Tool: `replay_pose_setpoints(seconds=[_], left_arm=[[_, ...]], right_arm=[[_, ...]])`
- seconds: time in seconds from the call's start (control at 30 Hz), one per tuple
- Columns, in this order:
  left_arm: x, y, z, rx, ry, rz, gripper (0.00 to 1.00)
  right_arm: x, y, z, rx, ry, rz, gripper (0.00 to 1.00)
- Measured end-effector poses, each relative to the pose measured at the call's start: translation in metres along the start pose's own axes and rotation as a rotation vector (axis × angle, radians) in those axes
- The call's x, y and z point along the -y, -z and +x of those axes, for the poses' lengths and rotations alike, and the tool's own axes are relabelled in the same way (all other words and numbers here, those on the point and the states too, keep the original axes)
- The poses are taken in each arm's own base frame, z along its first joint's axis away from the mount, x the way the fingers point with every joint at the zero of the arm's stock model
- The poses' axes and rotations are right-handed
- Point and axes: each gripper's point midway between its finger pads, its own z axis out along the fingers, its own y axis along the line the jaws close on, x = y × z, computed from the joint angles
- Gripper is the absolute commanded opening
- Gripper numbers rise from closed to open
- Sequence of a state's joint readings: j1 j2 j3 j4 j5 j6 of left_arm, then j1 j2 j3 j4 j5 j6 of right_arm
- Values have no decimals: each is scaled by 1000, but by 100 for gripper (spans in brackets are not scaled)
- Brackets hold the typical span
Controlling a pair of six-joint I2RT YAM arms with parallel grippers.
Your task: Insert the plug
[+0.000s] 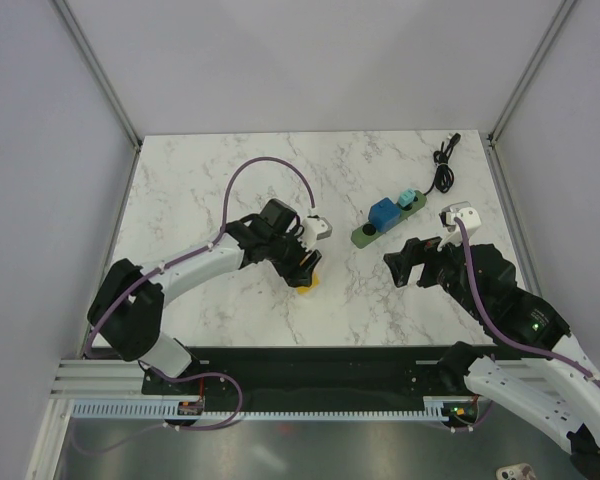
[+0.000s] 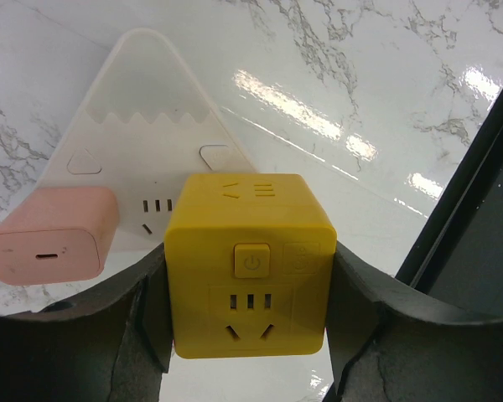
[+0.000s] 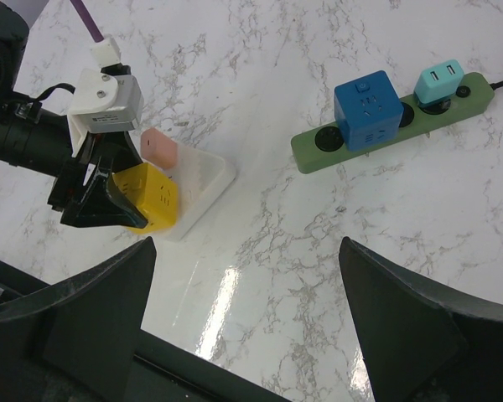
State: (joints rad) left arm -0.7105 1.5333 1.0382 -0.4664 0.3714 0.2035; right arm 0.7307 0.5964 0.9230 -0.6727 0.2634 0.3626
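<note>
A yellow cube plug (image 2: pixel 250 268) with a power button and socket holes on its face sits between the fingers of my left gripper (image 2: pixel 250 289), which is shut on its two sides. It is at the near end of a white mountain-shaped socket board (image 2: pixel 142 134), which also carries a pink plug (image 2: pixel 54 234). Whether the cube is seated in the board is hidden. From above, the left gripper (image 1: pixel 302 268) and the cube (image 1: pixel 307 281) are at the table's middle front. My right gripper (image 3: pixel 247 310) hangs open over bare marble, to the right (image 1: pixel 405 262).
A green power strip (image 3: pixel 310 155) lies diagonally at the back right with a blue cube adapter (image 3: pixel 367 105) and a teal adapter (image 3: pixel 438 82) plugged in. Its black cable (image 1: pixel 443 165) coils toward the far right corner. The table's black front edge (image 2: pixel 478 234) is close by.
</note>
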Motion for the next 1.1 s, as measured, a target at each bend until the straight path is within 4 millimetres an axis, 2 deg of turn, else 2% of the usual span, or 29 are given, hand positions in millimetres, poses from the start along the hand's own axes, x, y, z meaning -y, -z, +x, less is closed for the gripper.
replay_pose_setpoints(seconds=[0.47, 1.1], left_arm=[[0, -3, 1, 20, -2, 0, 2], [-3, 7, -2, 57, 0, -52, 2]], right_arm=[[0, 1, -1, 4, -1, -1, 98], [-1, 1, -1, 3, -10, -6, 98]])
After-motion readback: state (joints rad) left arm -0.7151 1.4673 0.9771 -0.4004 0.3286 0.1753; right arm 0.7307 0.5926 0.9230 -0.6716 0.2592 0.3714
